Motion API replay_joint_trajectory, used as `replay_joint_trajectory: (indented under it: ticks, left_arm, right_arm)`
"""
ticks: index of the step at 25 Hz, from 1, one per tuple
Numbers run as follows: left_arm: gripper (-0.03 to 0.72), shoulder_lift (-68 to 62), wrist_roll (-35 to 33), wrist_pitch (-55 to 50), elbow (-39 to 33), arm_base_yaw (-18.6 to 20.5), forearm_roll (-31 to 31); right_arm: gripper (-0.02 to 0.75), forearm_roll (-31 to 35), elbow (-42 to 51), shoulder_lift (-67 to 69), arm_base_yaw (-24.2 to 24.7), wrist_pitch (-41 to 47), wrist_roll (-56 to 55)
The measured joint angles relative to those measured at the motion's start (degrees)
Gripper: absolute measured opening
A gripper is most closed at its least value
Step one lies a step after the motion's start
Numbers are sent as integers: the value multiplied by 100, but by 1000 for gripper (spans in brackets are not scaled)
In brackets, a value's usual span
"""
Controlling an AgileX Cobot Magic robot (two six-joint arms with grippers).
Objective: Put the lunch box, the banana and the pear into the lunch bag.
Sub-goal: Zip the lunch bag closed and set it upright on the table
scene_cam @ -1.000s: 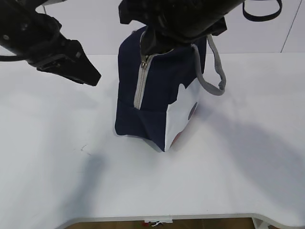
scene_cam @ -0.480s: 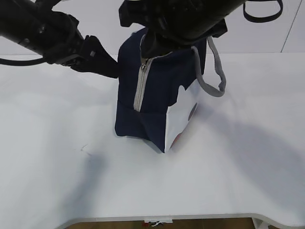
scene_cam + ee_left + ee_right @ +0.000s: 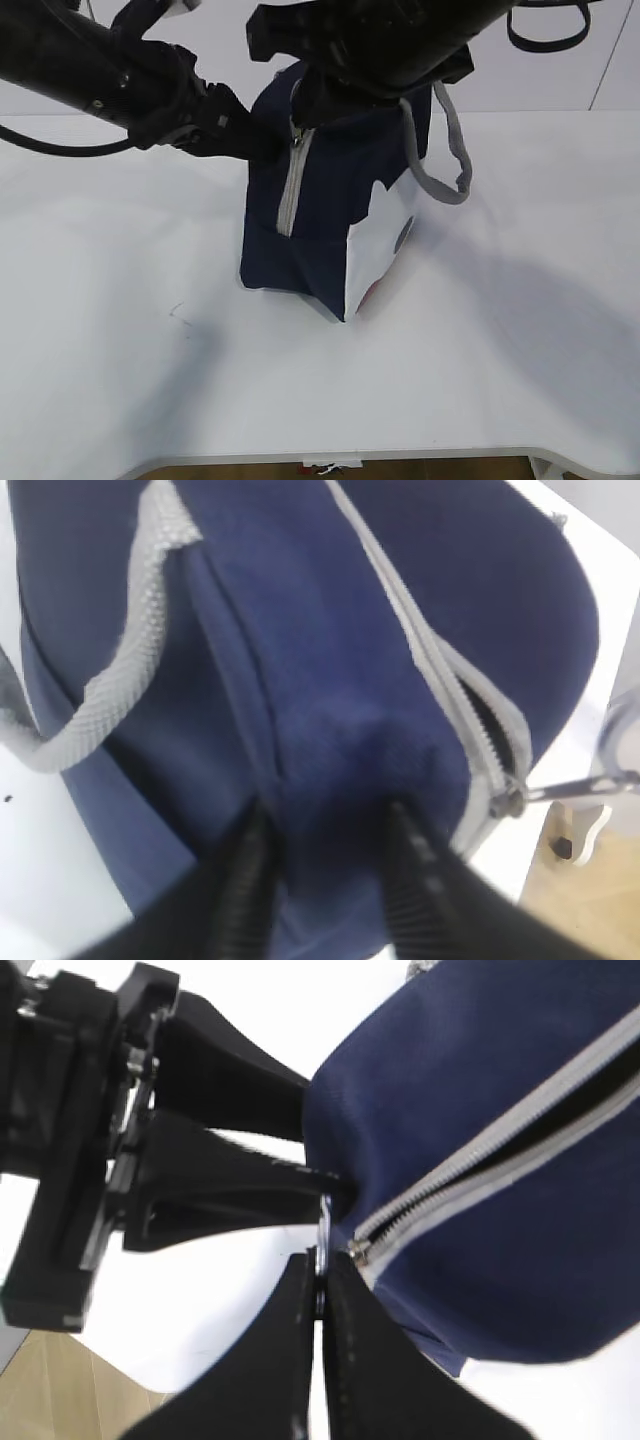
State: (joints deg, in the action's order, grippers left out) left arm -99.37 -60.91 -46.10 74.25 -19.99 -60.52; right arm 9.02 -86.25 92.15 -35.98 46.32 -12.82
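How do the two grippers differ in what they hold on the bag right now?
The left gripper is just starting to close on a fold of the bag's blue fabric between parted fingers; the right gripper is shut on the thin zipper pull, fingers nearly touching. The left comes from the side, the right from above. Only the right grips the bag so far.

The lunch bag point(image 3: 320, 210) in front of me is navy blue, with a white side panel point(image 3: 378, 245) that carries a dark round spot and a touch of red at the bottom edge. Its zipper point(image 3: 290, 185) is pale grey, and so are its woven handles point(image 3: 445, 150). My arms and both my grippers are black. The table point(image 3: 120, 330) is plain white.
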Motion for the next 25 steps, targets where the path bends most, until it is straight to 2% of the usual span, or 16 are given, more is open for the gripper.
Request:
replay_joint_trajectory:
  ticks: [3, 5, 11, 15, 25]
  left_arm:
    - [83, -36, -37, 0, 0, 0, -34]
    - [14, -60, -59, 0, 0, 0, -34]
    - [-1, -69, -67, -212, 0, 11, 226]
    - [-1, -69, -67, -476, 0, 33, 643]
    - [-3, 132, -67, -974, 0, 66, 1084]
  right_arm:
    - [13, 8, 0, 9, 0, 12, 27]
    - [13, 13, 0, 9, 0, 12, 50]
    - [13, -108, -9, 13, 0, 22, 200]
    - [13, -534, -161, 36, 0, 84, 245]
    - [13, -1636, -294, 49, -2, 68, 245]
